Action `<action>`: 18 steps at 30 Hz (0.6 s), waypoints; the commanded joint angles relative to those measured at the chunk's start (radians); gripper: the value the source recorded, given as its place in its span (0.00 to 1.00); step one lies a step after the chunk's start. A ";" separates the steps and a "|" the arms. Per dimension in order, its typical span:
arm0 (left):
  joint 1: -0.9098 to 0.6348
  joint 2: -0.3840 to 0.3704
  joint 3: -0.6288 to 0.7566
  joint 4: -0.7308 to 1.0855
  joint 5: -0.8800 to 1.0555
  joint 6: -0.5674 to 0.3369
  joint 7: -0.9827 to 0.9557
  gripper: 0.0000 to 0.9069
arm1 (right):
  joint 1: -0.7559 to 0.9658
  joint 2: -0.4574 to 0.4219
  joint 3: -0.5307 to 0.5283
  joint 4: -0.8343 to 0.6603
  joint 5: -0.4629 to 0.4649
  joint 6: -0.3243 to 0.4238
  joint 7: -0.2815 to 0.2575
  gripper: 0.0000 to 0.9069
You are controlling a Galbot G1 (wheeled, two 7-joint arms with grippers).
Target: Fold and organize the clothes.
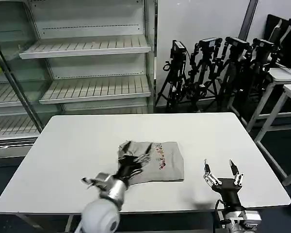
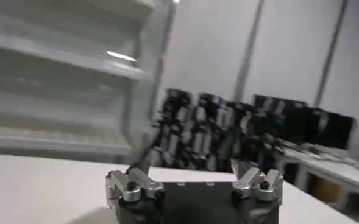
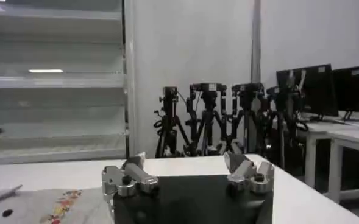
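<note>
Grey shirt (image 1: 153, 167) lies folded into compact rectangle at middle of white bench (image 1: 77, 145), chest print facing up.

Head view: left gripper (image 1: 130, 162) over shirt's left edge; jaws state cannot tell. Right gripper (image 1: 222, 171) above bare bench right of shirt, apart from it, jaws spread wide, empty.

Left wrist view: left gripper (image 2: 194, 170) jaws apart, nothing between.

Right wrist view: right gripper (image 3: 188, 165) jaws wide, empty; shirt (image 3: 57, 207) beside it.

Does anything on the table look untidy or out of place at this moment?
Slightly. The grey shirt is folded into a compact rectangle, but its edge near the left gripper looks bunched and uneven. The right gripper hovers open, apart from it.
</note>
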 commanded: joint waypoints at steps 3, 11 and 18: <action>0.347 0.019 -0.305 -0.192 0.157 -0.177 0.015 1.00 | -0.005 -0.009 0.000 0.014 -0.096 0.006 -0.013 1.00; 0.390 -0.002 -0.300 -0.220 0.215 -0.194 0.022 1.00 | -0.017 -0.013 -0.009 0.032 -0.133 0.000 -0.012 1.00; 0.412 -0.016 -0.295 -0.245 0.240 -0.191 0.032 1.00 | -0.021 -0.014 -0.019 0.039 -0.135 0.005 -0.009 1.00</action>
